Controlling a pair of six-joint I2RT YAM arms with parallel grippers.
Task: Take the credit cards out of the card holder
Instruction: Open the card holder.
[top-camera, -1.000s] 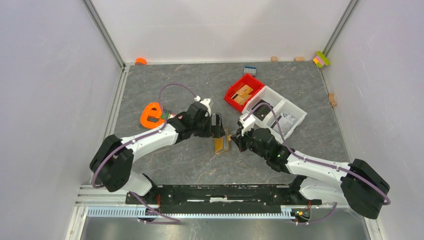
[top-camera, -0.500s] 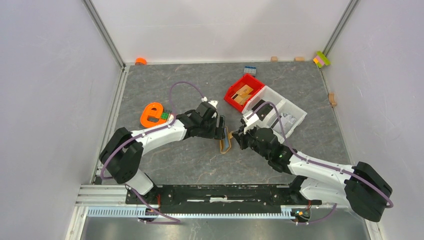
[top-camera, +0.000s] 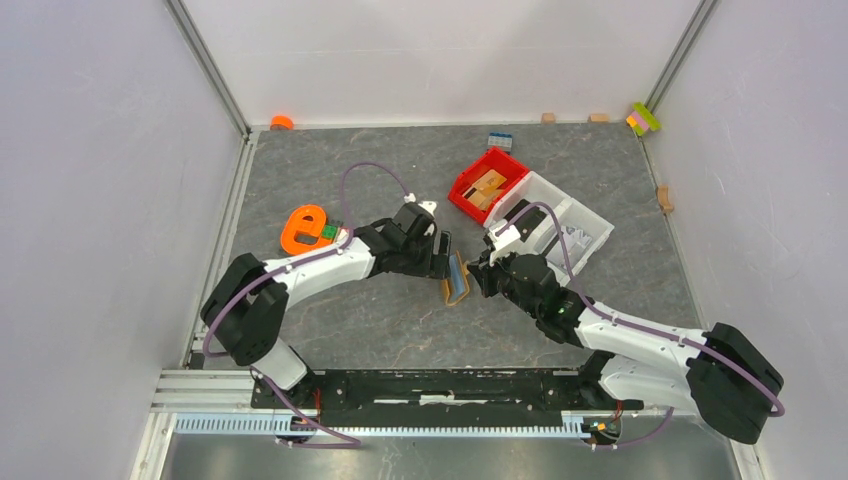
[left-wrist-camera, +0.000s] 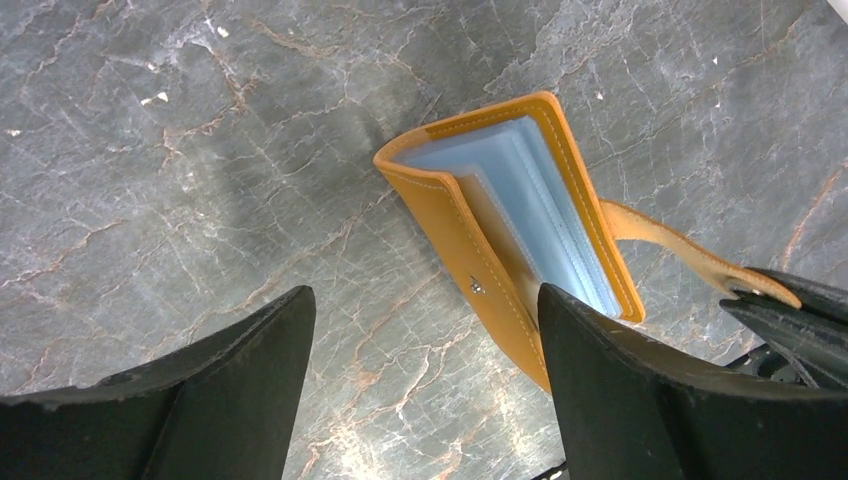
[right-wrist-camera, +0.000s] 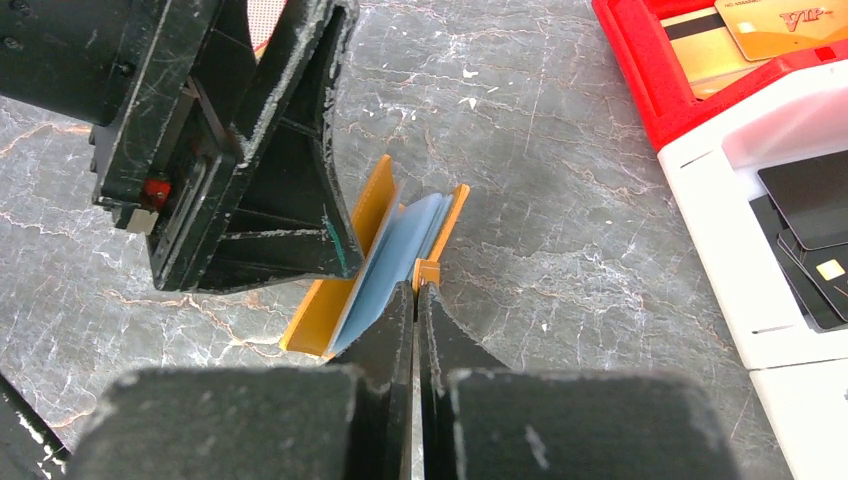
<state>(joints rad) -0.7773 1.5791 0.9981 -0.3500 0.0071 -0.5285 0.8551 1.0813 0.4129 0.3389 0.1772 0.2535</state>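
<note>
The card holder (top-camera: 455, 281) is held above the table between my two grippers, partly open, with its orange covers spread and its pale blue sleeves showing (left-wrist-camera: 520, 190). My right gripper (right-wrist-camera: 415, 290) is shut on the holder's orange strap tab (right-wrist-camera: 426, 271); in the top view this gripper (top-camera: 478, 277) is just right of the holder. My left gripper (left-wrist-camera: 425, 300) is open, with one finger (left-wrist-camera: 620, 390) against the holder's left cover (right-wrist-camera: 340, 290). In the top view it (top-camera: 443, 262) is at the holder's left. No card shows inside the sleeves. Dark grey cards (right-wrist-camera: 812, 205) lie in the white tray.
A red bin (top-camera: 462, 186) holding tan cards (right-wrist-camera: 770, 25) and a white tray (top-camera: 590, 215) stand just behind the right gripper. An orange e-shaped object (top-camera: 303, 230) lies behind the left arm. Small blocks and coloured bricks (top-camera: 643, 118) line the back wall.
My left gripper has moved slightly down, against the card holder. The holder is still partly open, with its blue sleeves showing. The right gripper still holds the strap.
</note>
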